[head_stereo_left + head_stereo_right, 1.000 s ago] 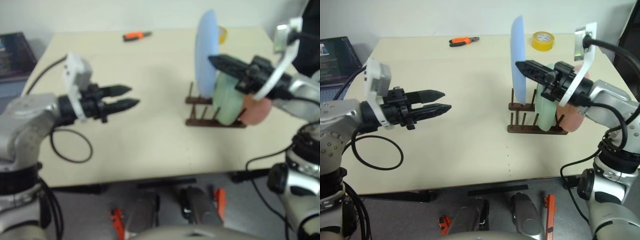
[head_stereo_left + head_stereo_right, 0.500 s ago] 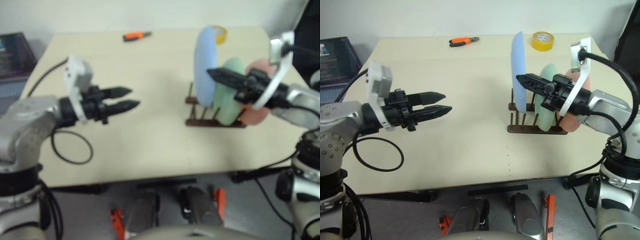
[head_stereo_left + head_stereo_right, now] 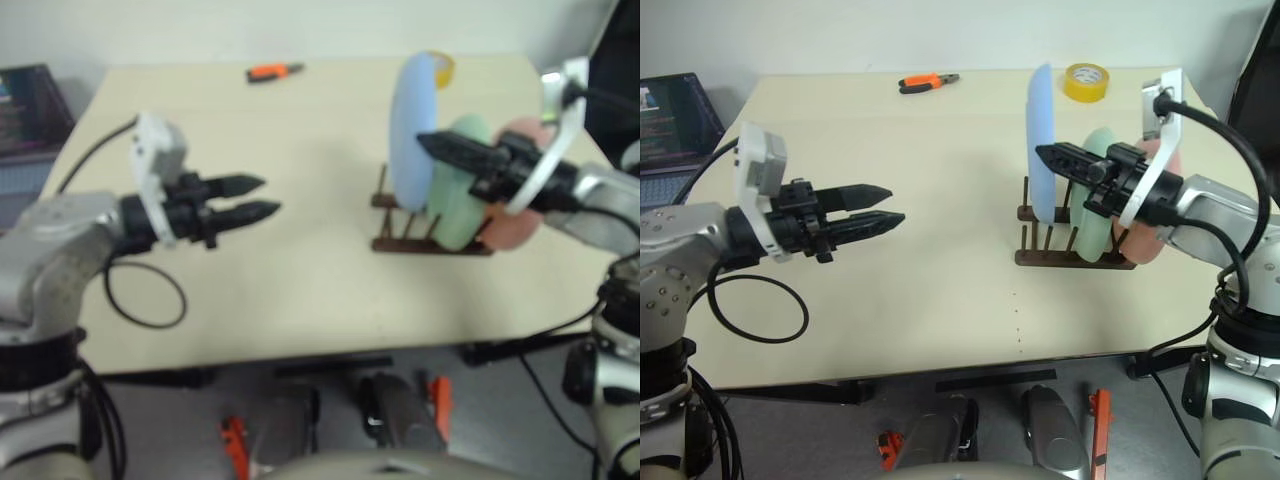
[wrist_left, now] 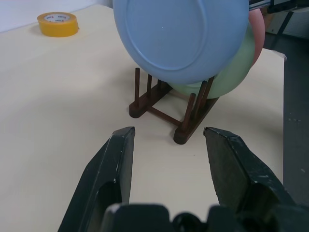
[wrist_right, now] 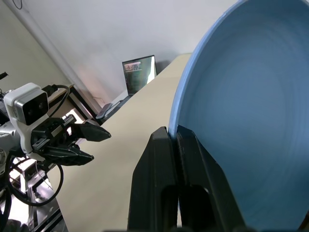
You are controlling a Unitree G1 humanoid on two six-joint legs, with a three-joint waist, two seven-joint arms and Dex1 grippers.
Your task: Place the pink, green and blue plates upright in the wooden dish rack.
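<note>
Look at the middle right of the head view: your wooden dish rack (image 3: 1072, 247) sits on the tabletop (image 3: 940, 290) with the green plate (image 3: 1092, 215) and pink plate (image 3: 1145, 238) standing in it and the blue plate held over it. Your right end effector (image 3: 1042, 152) is closed, its tip right by the blue plate's rim. At the left, your left end effector (image 3: 890, 205) is partly open and holds nothing.

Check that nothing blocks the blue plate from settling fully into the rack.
Nothing visible blocks it. The blue plate is still held upright above the wooden dish rack's left end, beside the green plate. The shut right gripper is at its rim.
</note>
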